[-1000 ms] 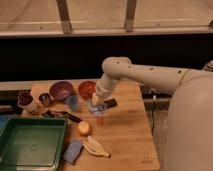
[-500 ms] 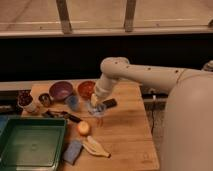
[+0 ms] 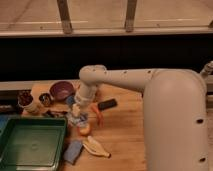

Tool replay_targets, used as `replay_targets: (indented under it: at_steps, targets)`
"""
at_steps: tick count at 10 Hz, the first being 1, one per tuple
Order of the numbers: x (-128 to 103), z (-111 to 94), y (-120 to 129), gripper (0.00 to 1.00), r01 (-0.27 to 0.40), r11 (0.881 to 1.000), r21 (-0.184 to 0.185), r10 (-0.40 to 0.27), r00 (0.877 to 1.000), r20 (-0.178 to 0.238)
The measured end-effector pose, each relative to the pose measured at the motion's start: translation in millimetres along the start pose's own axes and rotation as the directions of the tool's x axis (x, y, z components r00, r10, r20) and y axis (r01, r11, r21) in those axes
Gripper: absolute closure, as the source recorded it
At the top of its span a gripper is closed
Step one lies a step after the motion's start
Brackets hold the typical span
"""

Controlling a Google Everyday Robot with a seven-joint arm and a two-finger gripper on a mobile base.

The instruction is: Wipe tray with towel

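The green tray (image 3: 30, 145) sits at the table's front left corner. A small blue folded towel (image 3: 73, 151) lies on the wood just right of the tray, next to a banana (image 3: 98, 148). My gripper (image 3: 77, 118) hangs from the white arm, pointing down, low over the table just beyond the tray's far right corner. It is above an orange fruit (image 3: 85, 130) and behind the towel. A pale object sits right at the gripper's tip, and I cannot tell what it is.
A purple bowl (image 3: 62, 90), a small can (image 3: 45, 99) and a cup with dark contents (image 3: 25, 100) stand at the back left of the wooden table (image 3: 125, 135). A black flat object (image 3: 107, 104) lies right of the arm. A dark wall runs behind.
The arm has swung left and down. The gripper moved from near the black object toward the tray's far right corner. The orange bowl is now hidden behind the arm.
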Motion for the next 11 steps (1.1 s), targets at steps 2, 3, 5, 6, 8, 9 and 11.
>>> replay_targets:
  at_steps: [2, 3, 5, 6, 8, 9, 11]
  targets:
    - [-13, 8, 30, 1.00, 0.093, 0.995, -0.022, -0.093, 0.996, -0.007]
    - [-16, 12, 37, 1.00, 0.118, 0.992, -0.038, -0.118, 0.993, -0.011]
    - [-26, 25, 48, 1.00, 0.162, 0.983, -0.084, -0.164, 0.986, -0.020]
    - [-27, 24, 49, 1.00, 0.162, 0.983, -0.084, -0.164, 0.986, -0.016]
    - [-25, 24, 47, 1.00, 0.159, 0.984, -0.084, -0.162, 0.987, -0.023]
    - [-26, 24, 48, 1.00, 0.162, 0.983, -0.085, -0.164, 0.986, -0.022]
    - [-26, 23, 47, 1.00, 0.162, 0.984, -0.077, -0.164, 0.986, -0.016]
